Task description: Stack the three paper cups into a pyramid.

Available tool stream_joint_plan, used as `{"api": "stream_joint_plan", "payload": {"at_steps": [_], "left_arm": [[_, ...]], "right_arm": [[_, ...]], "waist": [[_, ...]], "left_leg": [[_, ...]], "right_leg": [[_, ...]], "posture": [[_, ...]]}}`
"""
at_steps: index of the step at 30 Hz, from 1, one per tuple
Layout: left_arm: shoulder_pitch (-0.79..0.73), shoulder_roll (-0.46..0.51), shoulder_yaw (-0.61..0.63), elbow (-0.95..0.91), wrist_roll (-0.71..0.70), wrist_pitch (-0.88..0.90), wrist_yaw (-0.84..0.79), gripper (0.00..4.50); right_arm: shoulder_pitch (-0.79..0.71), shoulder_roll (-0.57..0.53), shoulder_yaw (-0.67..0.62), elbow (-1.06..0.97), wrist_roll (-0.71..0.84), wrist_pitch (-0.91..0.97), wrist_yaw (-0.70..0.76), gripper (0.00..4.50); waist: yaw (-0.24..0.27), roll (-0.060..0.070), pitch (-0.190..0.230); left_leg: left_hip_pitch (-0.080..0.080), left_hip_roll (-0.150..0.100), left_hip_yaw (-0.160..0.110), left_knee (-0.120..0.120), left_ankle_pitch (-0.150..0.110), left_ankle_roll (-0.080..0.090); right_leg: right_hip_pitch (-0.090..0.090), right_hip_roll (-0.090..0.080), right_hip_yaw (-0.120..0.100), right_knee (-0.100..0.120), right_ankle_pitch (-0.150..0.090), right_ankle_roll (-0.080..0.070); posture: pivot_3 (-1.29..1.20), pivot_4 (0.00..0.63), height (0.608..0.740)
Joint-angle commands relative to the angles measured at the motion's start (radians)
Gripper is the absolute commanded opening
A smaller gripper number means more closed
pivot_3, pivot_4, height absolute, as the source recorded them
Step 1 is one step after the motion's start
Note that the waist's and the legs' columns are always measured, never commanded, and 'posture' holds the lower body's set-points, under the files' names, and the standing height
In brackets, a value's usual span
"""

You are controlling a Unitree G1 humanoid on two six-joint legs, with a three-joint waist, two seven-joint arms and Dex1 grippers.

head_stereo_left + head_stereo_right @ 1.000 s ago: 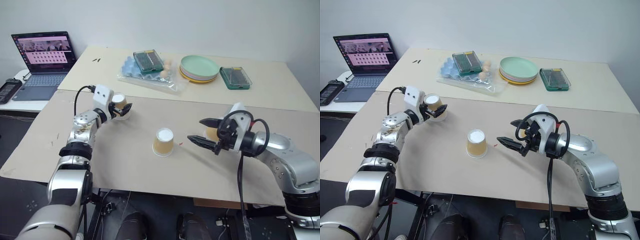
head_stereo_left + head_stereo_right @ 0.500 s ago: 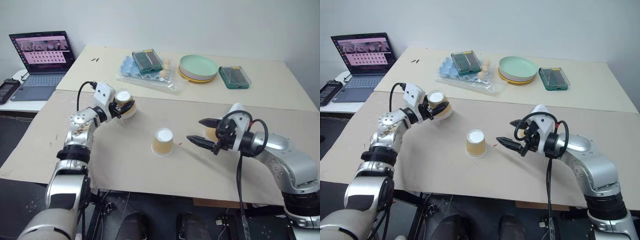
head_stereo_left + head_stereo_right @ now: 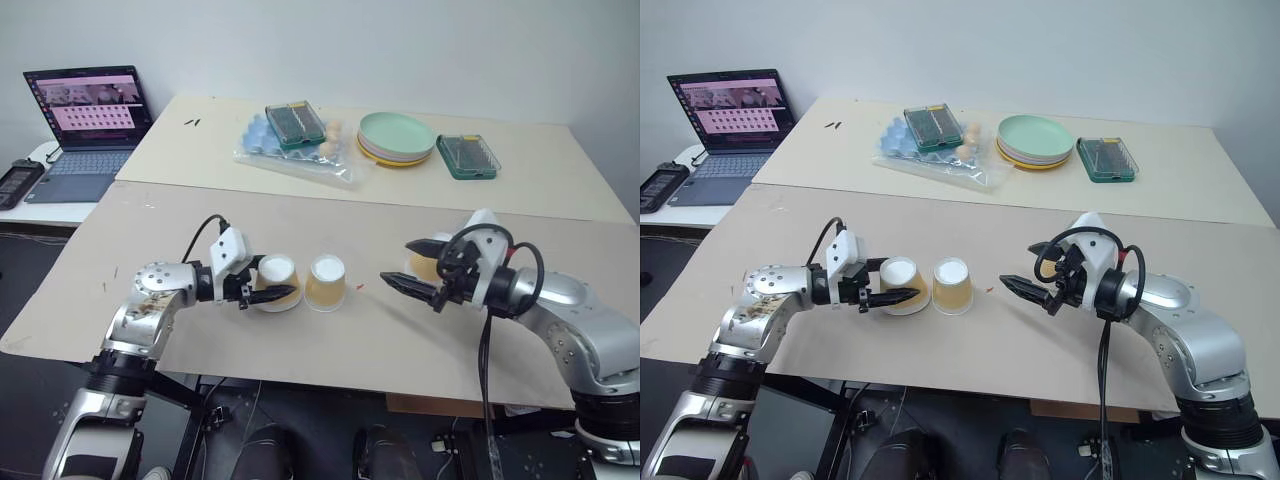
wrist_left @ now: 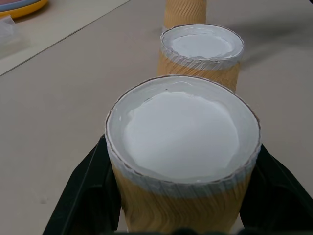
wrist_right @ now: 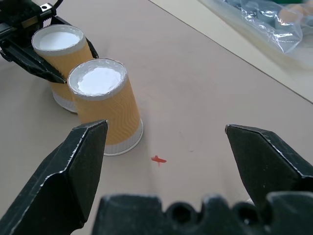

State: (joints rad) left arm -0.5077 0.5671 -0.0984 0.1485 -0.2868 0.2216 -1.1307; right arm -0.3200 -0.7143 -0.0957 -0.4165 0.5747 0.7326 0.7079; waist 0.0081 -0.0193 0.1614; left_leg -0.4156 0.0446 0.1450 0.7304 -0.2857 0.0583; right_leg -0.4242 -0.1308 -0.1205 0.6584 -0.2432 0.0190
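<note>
Nearest, a wide tan bench (image 3: 330, 350), its front edge close and bare, with much open room along it. On the left, left gripper (image 3: 268, 292), jaws clenched on a paper cup (image 3: 276, 281), set upside down with white base up. Just beside it, toward the right, a second paper cup (image 3: 326, 283), also upside down, standing free; touching or only very near, cannot tell. A small red mark (image 5: 158, 159) on the bench right next to that one. Further right, right gripper (image 3: 412, 265), jaws released and spread wide, grasping nothing, pointing toward the middle cups across a bare gap. Behind those jaws, a third paper cup (image 3: 424, 267), partly hidden.

Farther back, past a seam, a second paler bench (image 3: 540, 185). On it, a clear plastic bag (image 3: 300, 150) with a green case (image 3: 295, 121) on top, stacked plates, the top one green, and another green case (image 3: 469, 156). Much bare room on its right part. Far left, on a low side table, an open laptop (image 3: 85, 125), screen lit. At the very back, a plain white wall (image 3: 400, 50).
</note>
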Motion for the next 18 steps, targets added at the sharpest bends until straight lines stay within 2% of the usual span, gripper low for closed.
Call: {"api": "stream_joint_plan", "payload": {"at_steps": [1,3,8,12,15,18], "left_arm": [[-0.056,-0.039,-0.032,0.053,0.035,-0.051,0.003,2.70],[-0.070,-0.057,-0.040,0.079,0.045,-0.069,0.004,2.70],[-0.083,-0.068,-0.034,0.097,0.033,-0.075,-0.013,4.43],[-0.084,-0.039,-0.014,0.052,0.010,-0.033,-0.027,4.48],[-0.078,0.031,0.025,-0.033,-0.031,0.038,-0.052,4.48],[-0.070,0.104,0.072,-0.135,-0.098,0.137,-0.068,4.48]], "right_arm": [[0.009,-0.016,-0.058,-0.062,0.034,0.019,-0.011,4.50],[0.015,-0.020,-0.075,-0.073,0.043,0.027,-0.016,4.50],[0.034,-0.028,-0.113,-0.098,0.074,0.047,-0.028,4.50],[0.066,-0.038,-0.203,-0.117,0.143,0.076,-0.026,4.50],[0.189,-0.115,-0.280,-0.116,0.148,0.092,0.042,4.50],[0.279,-0.156,-0.284,-0.071,0.106,0.083,0.052,4.50]], "waist": [[0.003,0.000,0.000],[0.004,0.000,0.000],[0.003,0.000,0.000],[0.003,0.000,0.000],[0.008,0.000,0.000],[0.004,0.000,0.000]], "left_leg": [[0.000,0.000,0.000,0.000,0.000,0.000],[0.000,0.000,0.000,0.000,0.000,0.000],[0.000,0.000,0.000,0.000,0.000,0.000],[0.000,0.000,0.000,0.000,0.000,0.000],[-0.001,0.000,-0.001,0.000,0.000,0.000],[-0.001,0.000,-0.001,-0.001,0.000,0.001]], "right_leg": [[0.000,0.000,0.000,0.000,0.000,0.000],[0.000,0.000,0.000,-0.001,0.000,0.000],[0.000,0.000,0.000,-0.001,0.000,0.000],[0.000,0.000,0.000,-0.001,0.000,0.000],[0.000,0.000,-0.001,-0.002,0.000,0.000],[0.000,0.000,0.000,-0.003,0.000,0.000]], "posture": [[0.00,0.150,0.706],[0.00,0.150,0.706],[0.00,0.150,0.706],[0.00,0.150,0.706],[0.00,0.150,0.706],[0.00,0.150,0.706]]}}
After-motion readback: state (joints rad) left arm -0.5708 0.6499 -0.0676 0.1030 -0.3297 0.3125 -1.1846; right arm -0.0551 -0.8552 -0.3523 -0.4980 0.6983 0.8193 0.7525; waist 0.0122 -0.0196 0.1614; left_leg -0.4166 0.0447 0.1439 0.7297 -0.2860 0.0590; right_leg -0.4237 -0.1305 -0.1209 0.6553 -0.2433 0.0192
